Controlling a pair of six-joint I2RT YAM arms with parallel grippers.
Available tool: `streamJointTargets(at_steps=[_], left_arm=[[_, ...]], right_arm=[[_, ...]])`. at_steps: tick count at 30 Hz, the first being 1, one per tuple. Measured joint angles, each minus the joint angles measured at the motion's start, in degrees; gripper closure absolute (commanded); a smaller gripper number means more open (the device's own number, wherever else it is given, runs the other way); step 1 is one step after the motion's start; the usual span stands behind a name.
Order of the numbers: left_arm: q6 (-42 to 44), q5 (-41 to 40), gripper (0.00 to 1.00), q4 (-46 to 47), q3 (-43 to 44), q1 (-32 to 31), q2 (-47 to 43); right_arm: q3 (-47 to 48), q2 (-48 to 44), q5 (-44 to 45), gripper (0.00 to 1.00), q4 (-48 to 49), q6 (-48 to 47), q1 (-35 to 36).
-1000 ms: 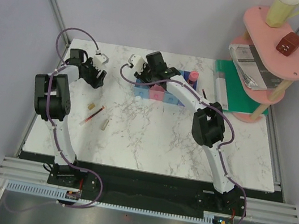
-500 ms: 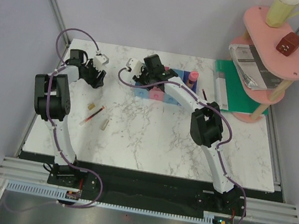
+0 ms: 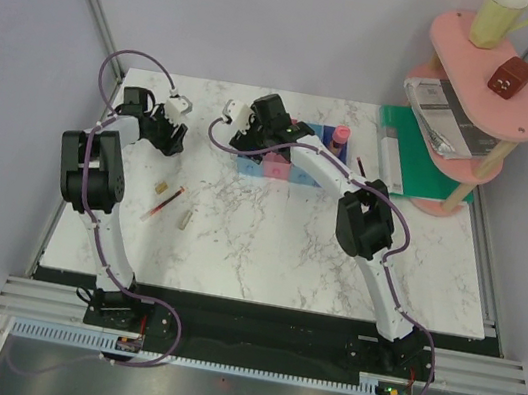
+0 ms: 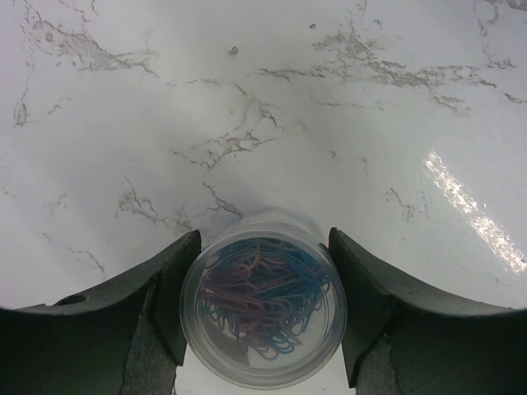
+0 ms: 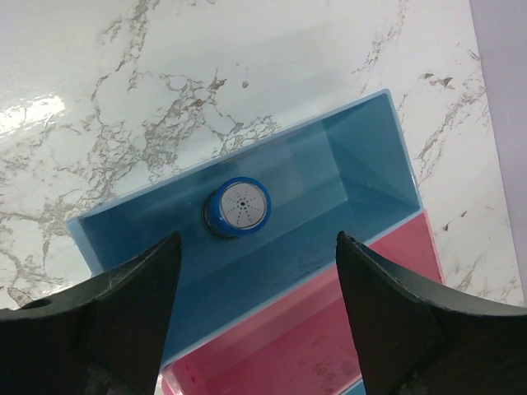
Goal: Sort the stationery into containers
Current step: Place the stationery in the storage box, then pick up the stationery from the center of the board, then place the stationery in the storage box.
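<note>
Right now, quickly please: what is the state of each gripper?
Left gripper: closed on the clear tub of paper clips.
Right gripper: open, holding nothing, above the blue bin that contains the blue cylinder.

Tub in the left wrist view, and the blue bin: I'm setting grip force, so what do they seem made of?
Tub: likely clear, glossy plastic; the coloured clips show through its wall. Bin: probably moulded opaque plastic with a smooth satin finish; even blue colour, soft sheen, thin straight walls.

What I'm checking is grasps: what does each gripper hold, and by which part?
Left gripper grips the paper-clip tub by its round sides; right gripper holds nothing.
</note>
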Motion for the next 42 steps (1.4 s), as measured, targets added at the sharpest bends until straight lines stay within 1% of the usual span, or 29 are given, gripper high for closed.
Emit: streamJointTargets(at_steps=[1,2,4,5,7,10,14,21,23,26,29,34,39,42], left_arm=[[0.00,0.04,0.73,0.00,-0.02,0.00,0.00],[0.00,0.11,0.80,0.02,-0.09,0.00,0.00],[0.00,0.22,0.87,0.04,-0.11,0.00,0.00],[0.00,0.35,0.89,0.02,-0.11,-0.04,0.00],[0.00,0.59,0.95,0.02,-0.11,-0.17,-0.04],[-0.04,0.94,0.98,-0.35,-0.11,-0.55,-0.35],[-0.07,1.01,0.98,-1.22,-0.13,-1.38,-1.95],[-0.55,1.16,0.98,-2.56,-0.11,-3.17,-6.40],[-0.96,1.44,0.98,-3.08,0.07,-3.96,-7.76],[-1.64,1.60,0.98,-3.98,1.51,-5.73,-9.46],[-2.16,2.19,0.98,-5.07,4.68,-8.26,-10.19],[-3.93,2.82,0.98,-6.62,14.99,-14.10,-8.66],[-6.01,2.97,0.98,-6.56,29.66,-18.27,-1.38],[-6.99,2.89,0.98,-6.54,35.65,-19.30,3.58]], right_arm=[[0.00,0.00,0.24,0.17,0.11,0.00,0.04],[0.00,0.00,0.57,0.17,0.26,0.02,0.07],[0.00,0.00,1.14,0.16,0.50,0.07,0.11],[0.00,-0.02,1.70,0.16,0.79,0.15,0.13],[0.00,-0.09,2.95,0.16,1.70,0.50,0.20],[-1.36,-1.38,5.01,0.16,3.58,1.38,0.22],[-4.52,-6.19,8.17,0.16,5.77,2.93,0.22],[-6.14,-15.74,14.40,0.16,9.22,4.81,0.22],[-8.13,-19.06,17.05,0.16,10.14,5.64,0.17],[-13.79,-24.87,20.04,0.15,11.02,6.84,-0.22],[-22.18,-30.99,21.38,0.14,11.34,7.65,-1.11],[-36.13,-38.97,22.34,0.15,9.64,8.02,-3.61],[-42.64,-42.12,22.84,0.15,7.54,7.80,-4.92],[-43.80,-43.19,22.88,0.14,6.99,7.78,-5.01]])
